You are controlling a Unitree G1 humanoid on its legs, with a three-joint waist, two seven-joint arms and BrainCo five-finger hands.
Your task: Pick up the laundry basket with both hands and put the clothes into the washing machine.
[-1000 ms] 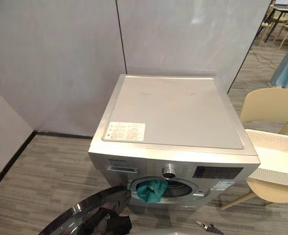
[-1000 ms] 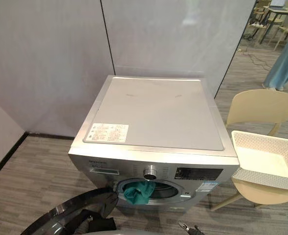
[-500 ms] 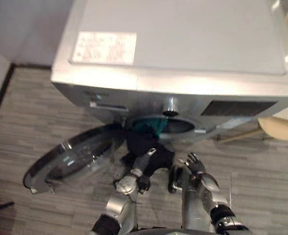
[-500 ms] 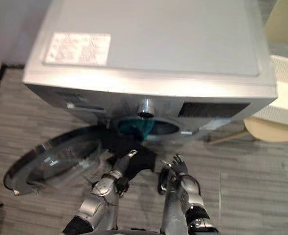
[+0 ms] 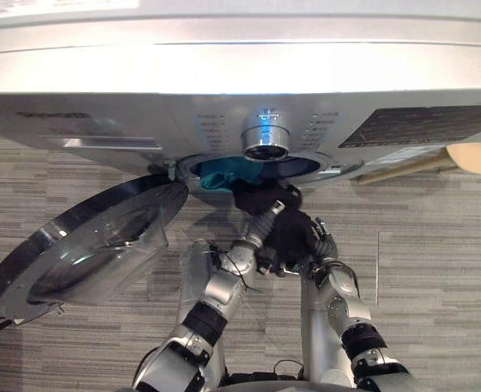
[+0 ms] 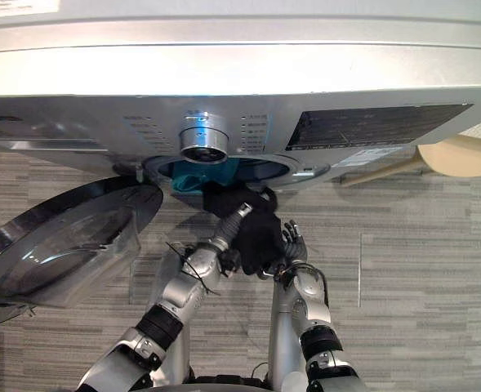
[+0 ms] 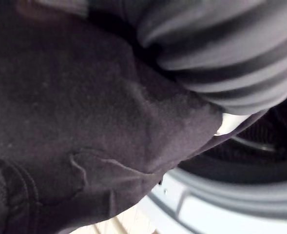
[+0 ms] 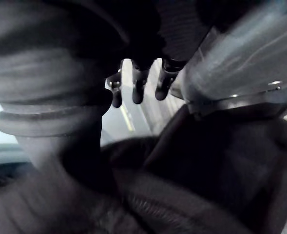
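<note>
- The washing machine [image 5: 224, 73] has its hole at 12 o'clock; the black garment [image 5: 293, 233], just below it, may drop.
- The door [image 5: 85, 245], open at 9 o'clock, may snag it.
- The teal cloth [image 5: 220, 173] may spill out.
- The left hand [image 5: 264, 222] is buried in the garment, gripping it; the right hand [image 5: 322, 245] lies flat against the garment.

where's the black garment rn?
Centre of the head views: the black garment is bunched between the left hand and right hand, just below the washing machine drum opening, right of the teal cloth in its mouth.
</note>
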